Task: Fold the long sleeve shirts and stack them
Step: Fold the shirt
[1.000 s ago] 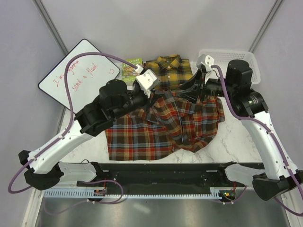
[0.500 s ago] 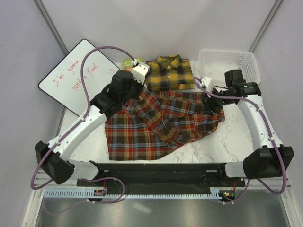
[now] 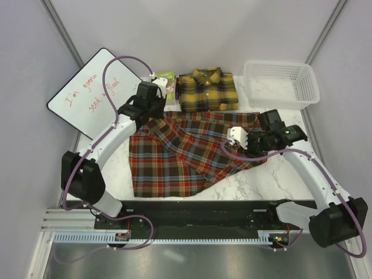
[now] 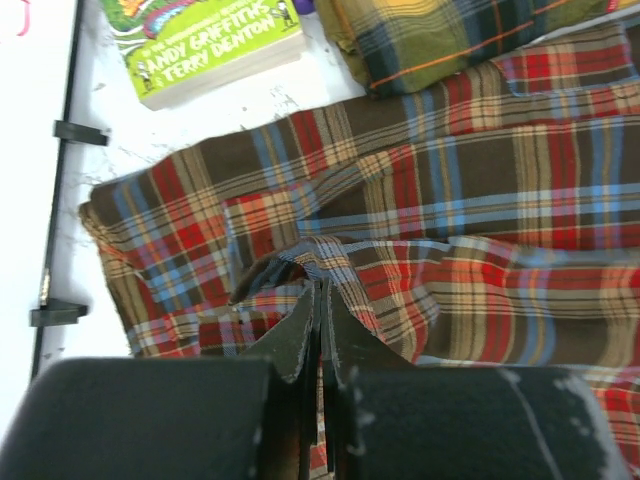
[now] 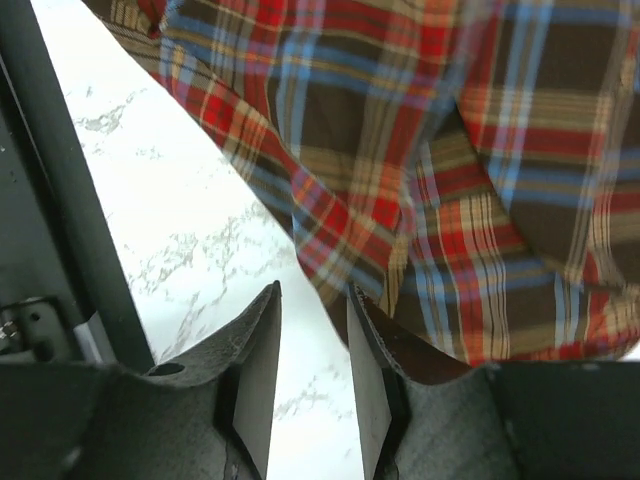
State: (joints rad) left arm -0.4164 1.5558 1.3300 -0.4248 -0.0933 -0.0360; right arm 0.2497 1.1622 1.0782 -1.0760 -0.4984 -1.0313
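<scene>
The red-brown plaid shirt [image 3: 186, 154] lies spread on the marble table, with some wrinkles on its right side. My left gripper [image 3: 152, 119] is at its far left corner. In the left wrist view the left gripper [image 4: 320, 285] is shut, with a raised fold of the red-brown shirt [image 4: 480, 180] pinched at its tips. My right gripper [image 3: 244, 154] hovers at the shirt's near right edge. In the right wrist view the right gripper [image 5: 312, 290] is open with bare marble between its fingers, and the shirt's hem [image 5: 420, 130] lies well below the right finger. The yellow and black shirt [image 3: 207, 90] lies folded at the back.
A green book [image 3: 164, 81] lies just left of the yellow shirt, with a whiteboard [image 3: 96, 93] leaning at the far left. A white basket [image 3: 281, 64] stands at the back right. Bare marble [image 3: 279, 174] shows right of the red-brown shirt.
The left gripper pulled the shirt's corner back and left, spreading it flatter. The right arm swung from the far right down to the shirt's near right edge, its jaws now off the cloth.
</scene>
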